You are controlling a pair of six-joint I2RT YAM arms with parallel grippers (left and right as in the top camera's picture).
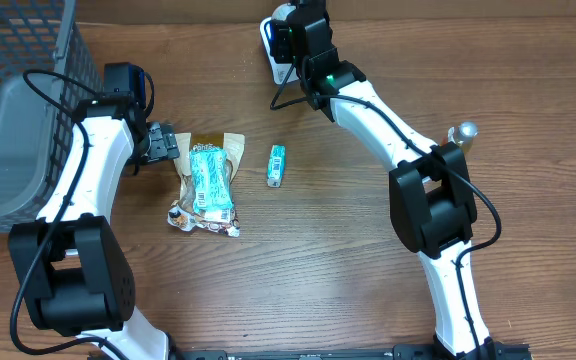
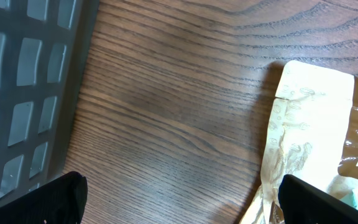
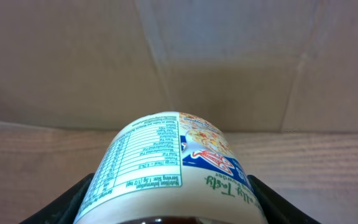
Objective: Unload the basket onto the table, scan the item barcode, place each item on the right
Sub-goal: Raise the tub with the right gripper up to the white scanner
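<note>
A dark brown wood-grain worktop [image 1: 318, 270] fills my overhead view, evenly lit. A grey plastic lattice basket [image 1: 18, 40] stands at its upper left. My right wrist view shows a plain beige creased wall [image 3: 229, 56] across the upper frame.

Matt wood-grain table [image 1: 318, 280], grey plastic basket [image 1: 8, 110], crinkly glossy packet [image 1: 206, 185], smooth glossy tub [image 3: 173, 168].
</note>
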